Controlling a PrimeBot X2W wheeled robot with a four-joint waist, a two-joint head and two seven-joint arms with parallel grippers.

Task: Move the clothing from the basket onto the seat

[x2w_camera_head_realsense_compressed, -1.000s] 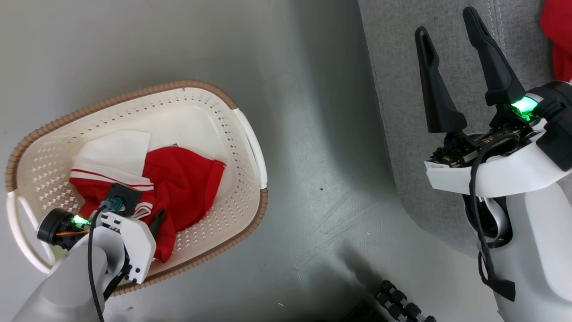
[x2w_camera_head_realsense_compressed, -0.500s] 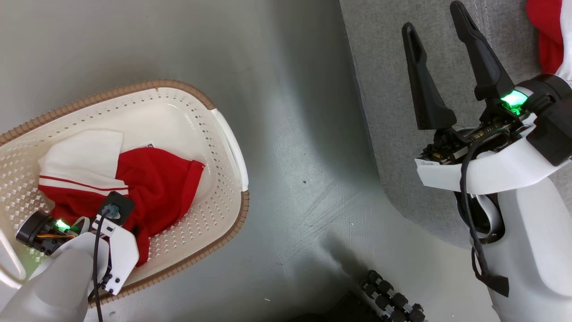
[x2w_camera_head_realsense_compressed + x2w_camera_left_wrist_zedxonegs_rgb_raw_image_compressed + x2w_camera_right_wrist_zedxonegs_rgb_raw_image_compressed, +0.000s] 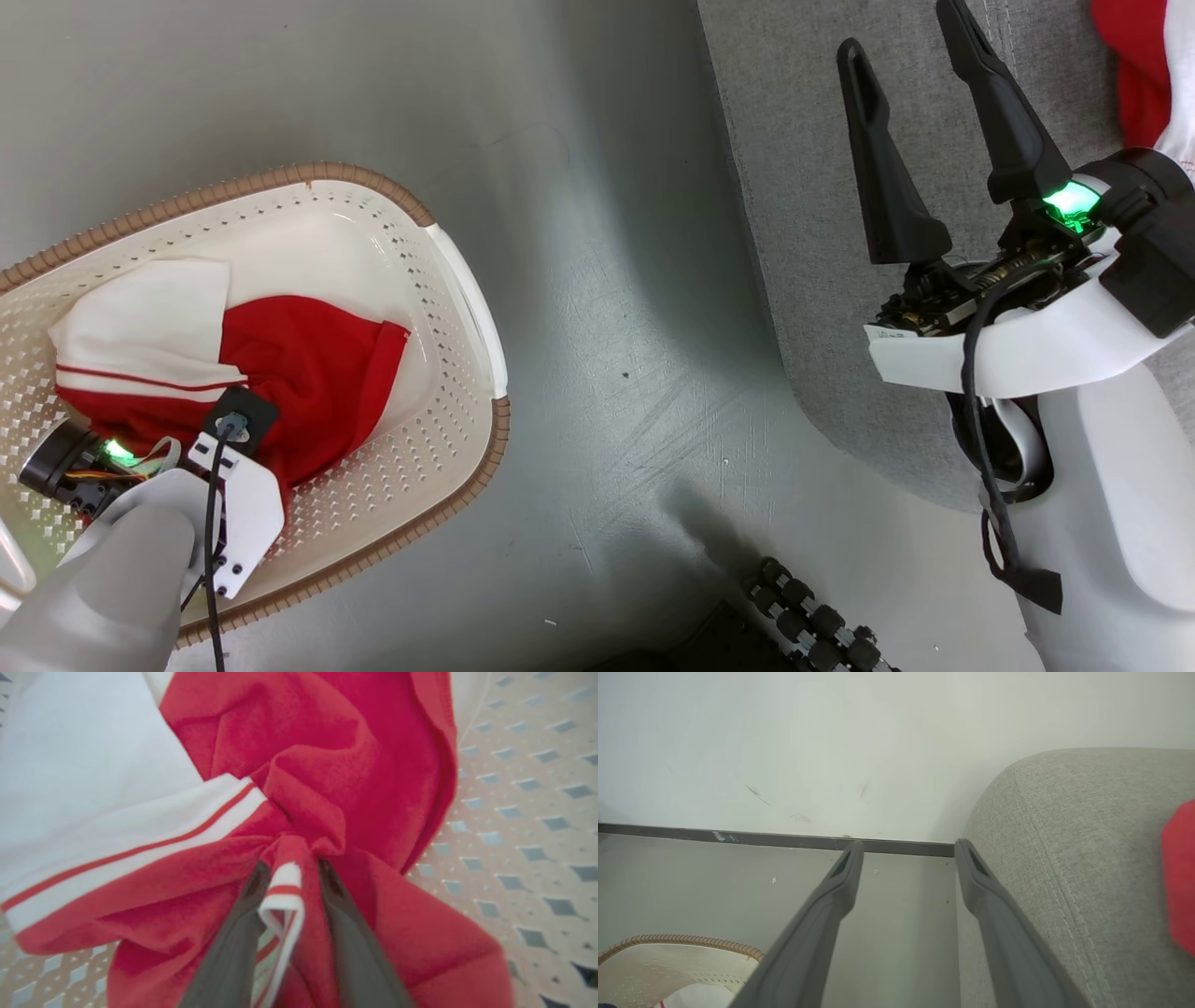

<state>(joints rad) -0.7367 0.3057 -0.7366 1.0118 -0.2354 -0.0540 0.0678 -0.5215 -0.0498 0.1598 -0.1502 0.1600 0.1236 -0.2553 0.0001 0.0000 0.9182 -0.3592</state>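
The cream basket [image 3: 471, 308] with a brown rim stands on the floor at the left. Red and white clothing [image 3: 308, 373] lies crumpled inside it. In the left wrist view my left gripper [image 3: 289, 868] is down in the basket [image 3: 514, 812], its two fingers pinched on a raised fold of the clothing [image 3: 327, 765], a white striped cuff showing between them. My right gripper [image 3: 898, 26] hangs open and empty above the left edge of the grey seat [image 3: 803, 187]. Its fingers [image 3: 831, 896] frame the floor beside the seat [image 3: 1064, 835].
Another red garment [image 3: 1125, 75] lies on the seat at the top right, also seen as a red garment [image 3: 1178, 877] in the right wrist view. A black ribbed part [image 3: 812, 616] sits at the bottom edge. Grey floor separates basket and seat. A dark baseboard [image 3: 784, 839] runs along the wall.
My left gripper's fingers have closed onto a fold of the clothing. The head camera has swung, shifting the whole picture left. The right gripper has stayed open.
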